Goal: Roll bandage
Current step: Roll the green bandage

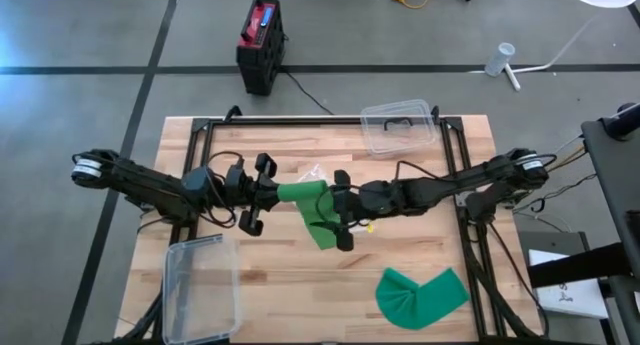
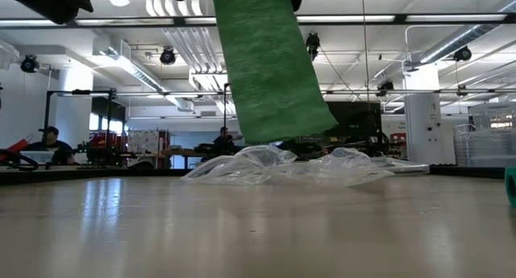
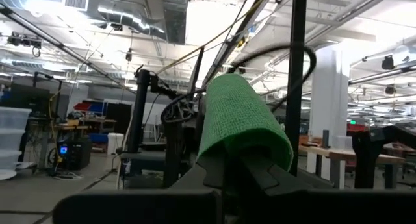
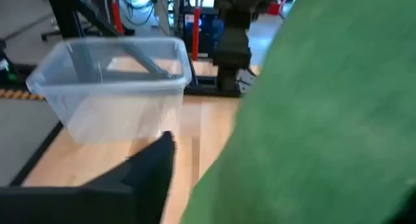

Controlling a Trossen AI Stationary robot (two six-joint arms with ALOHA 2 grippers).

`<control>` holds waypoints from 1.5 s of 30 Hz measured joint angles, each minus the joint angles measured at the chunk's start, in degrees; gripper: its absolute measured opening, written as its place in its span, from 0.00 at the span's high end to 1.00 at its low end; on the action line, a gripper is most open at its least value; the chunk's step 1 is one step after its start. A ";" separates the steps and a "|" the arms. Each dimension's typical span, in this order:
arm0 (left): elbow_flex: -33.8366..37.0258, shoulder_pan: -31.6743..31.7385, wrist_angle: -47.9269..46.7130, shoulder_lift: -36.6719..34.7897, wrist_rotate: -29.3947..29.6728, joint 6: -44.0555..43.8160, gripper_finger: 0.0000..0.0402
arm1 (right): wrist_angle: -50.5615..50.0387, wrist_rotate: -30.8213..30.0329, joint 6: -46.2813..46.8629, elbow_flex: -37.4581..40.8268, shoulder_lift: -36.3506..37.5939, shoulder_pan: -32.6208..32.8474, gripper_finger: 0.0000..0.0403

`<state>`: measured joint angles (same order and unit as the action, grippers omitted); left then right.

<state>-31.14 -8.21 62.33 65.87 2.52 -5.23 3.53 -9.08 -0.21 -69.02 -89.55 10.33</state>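
A green bandage hangs over the middle of the wooden table. My left gripper is shut on its upper end. From there the strip drops slanting toward the near edge, and its lower end hangs above the table top. My right gripper comes from the right and is open, one finger on each side of the hanging strip. In the right wrist view only one of its fingers shows. My left gripper pinches the bandage's upper end between its shut fingers, which come level from the table's left and tip slightly up. The strip arches over the fingertips and hangs slack beyond them, clear of the table. My right gripper may or may not touch the strip; I cannot tell.
A second green bandage lies loosely folded at the near right. Clear plastic tubs stand at the far right and near left. Crumpled clear wrapping lies on the table behind the hanging strip.
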 joint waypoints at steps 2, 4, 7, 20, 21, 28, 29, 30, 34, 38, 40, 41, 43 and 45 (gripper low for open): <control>0.00 -0.01 -0.67 -0.71 0.00 0.00 1.00 | -0.10 -0.02 -0.52 -0.04 -0.35 -0.13 0.59; 0.00 -0.02 -1.38 -1.37 0.02 0.00 1.00 | -0.18 -0.10 -0.62 -0.04 -0.38 -0.24 0.72; 0.00 0.00 -2.47 -2.40 0.07 0.00 1.00 | -0.07 -0.17 -0.90 0.02 -0.20 -0.24 0.91; 0.00 0.05 -3.57 -8.66 2.99 -6.83 0.99 | -4.49 -0.08 -2.04 0.09 2.46 -0.11 0.99; 0.00 0.05 -3.80 -8.95 3.01 -7.54 0.99 | -4.93 -0.09 -2.29 0.09 2.96 -0.11 0.99; 0.00 0.07 -3.85 -10.69 9.12 -8.65 0.99 | -8.94 -0.05 -3.47 0.09 5.59 -0.12 1.00; 0.00 0.09 -3.95 -10.81 9.52 -8.35 0.99 | -9.92 -0.07 -3.51 0.09 6.00 -0.13 1.00; 0.00 0.11 -4.26 -10.92 9.58 -8.33 0.99 | -11.13 -0.06 -3.73 0.09 6.37 -0.13 1.00; 0.00 0.11 -5.56 -11.54 8.57 -9.28 0.99 | -16.27 -0.09 -4.15 0.09 8.48 -0.13 1.00; 0.00 0.13 -6.47 -11.14 7.16 -11.69 0.99 | -17.30 -2.36 -5.08 0.11 10.12 -0.23 1.00; 0.00 0.11 -6.56 -10.40 6.49 -12.94 0.99 | -17.05 -4.07 -6.68 0.11 10.64 -0.24 1.00; 0.00 0.11 -6.94 -10.04 6.37 -13.34 0.99 | -17.02 -5.08 -7.33 0.11 10.89 -0.24 1.00; 0.00 0.11 -7.09 -9.32 5.89 -13.52 0.99 | -17.01 -6.92 -8.41 0.11 11.29 -0.24 1.00; 0.00 0.11 -7.11 -9.05 5.86 -13.54 0.99 | -17.18 -7.43 -8.65 0.12 11.62 -0.24 1.00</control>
<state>-31.14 -8.10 55.21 56.82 8.38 -18.78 -13.66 -16.51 -8.86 -68.89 -77.93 10.09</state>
